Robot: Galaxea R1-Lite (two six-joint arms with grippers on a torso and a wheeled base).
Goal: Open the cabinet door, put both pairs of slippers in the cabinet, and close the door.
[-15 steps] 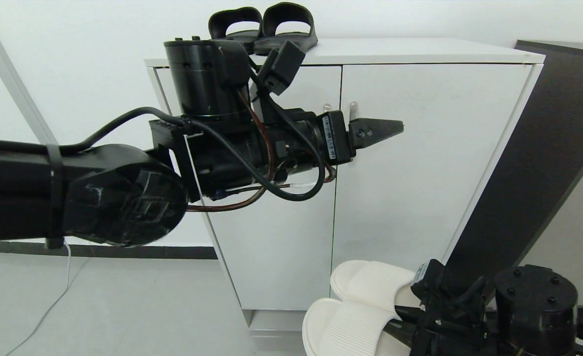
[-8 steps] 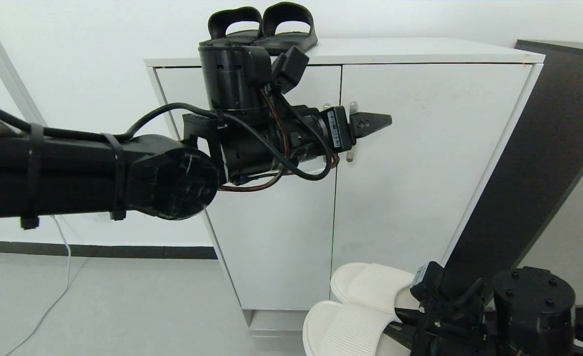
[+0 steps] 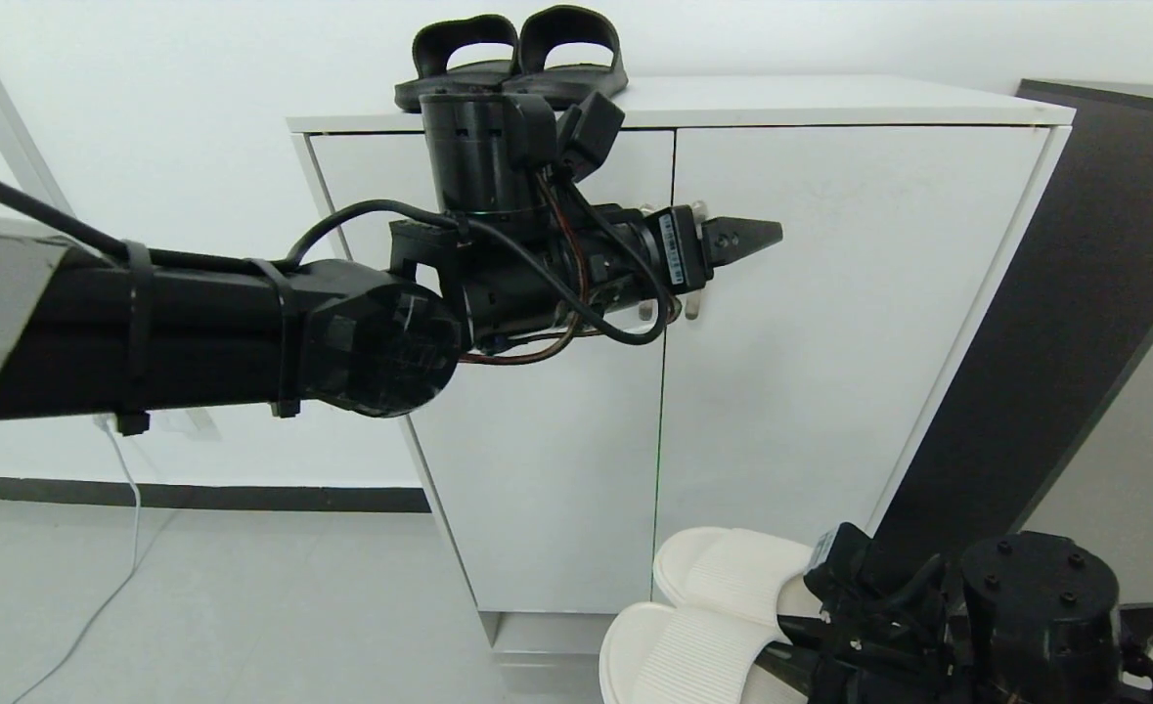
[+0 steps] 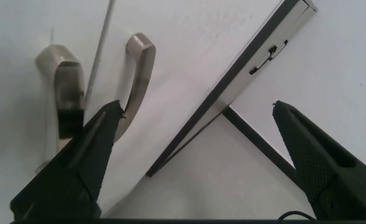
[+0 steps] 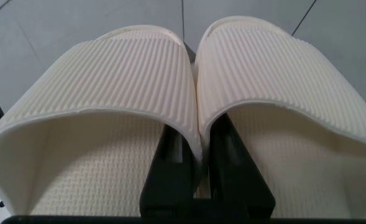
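The cabinet (image 3: 830,293) has both doors shut, so I judge the step in hand to be the opening. The left tool (image 3: 767,235) hangs in front of the doors at the height of the handles, its fingers (image 4: 83,168) spread wide. The right door's handle (image 4: 139,68) stands upright just right of the seam. In the left wrist view it lies at the tip of one finger, not inside the gap, and I cannot tell if they touch. The spread goes across the handle's long axis, so the tool should need only a sideways shift. The left arm is the nearer one. The right tool (image 5: 201,171), low and near, pinches the white slippers (image 5: 127,93) by their inner walls. The black slippers (image 3: 512,59) lie on the cabinet top.
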